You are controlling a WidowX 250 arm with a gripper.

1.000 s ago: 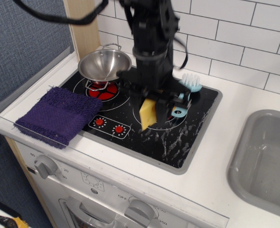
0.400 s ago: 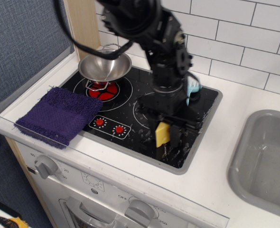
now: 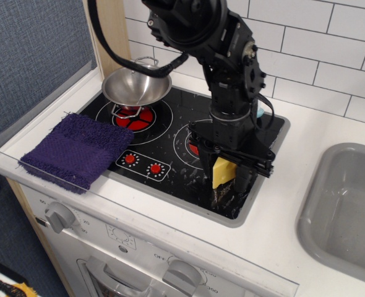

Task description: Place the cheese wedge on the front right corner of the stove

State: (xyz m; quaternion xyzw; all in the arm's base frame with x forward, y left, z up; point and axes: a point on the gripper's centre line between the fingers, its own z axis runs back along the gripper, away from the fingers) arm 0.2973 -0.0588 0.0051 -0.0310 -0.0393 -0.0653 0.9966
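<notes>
The yellow cheese wedge (image 3: 222, 172) is held between my gripper's (image 3: 224, 175) fingers, low over the front right part of the black stove (image 3: 176, 158). I cannot tell whether the wedge touches the glass. The gripper is shut on the wedge, one finger on each side. The stove has a grey rim, two red dials (image 3: 142, 163) at the front and white scratch marks. The arm hides the right burner.
A steel bowl (image 3: 136, 86) sits on the back left burner. A purple towel (image 3: 76, 148) lies left of the stove, overlapping its rim. A light blue brush (image 3: 260, 113) is mostly hidden behind the arm. A grey sink (image 3: 349, 210) is at the right.
My gripper has carried the cheese wedge from the stove's middle to the right and forward, then lowered it near the front right corner.
</notes>
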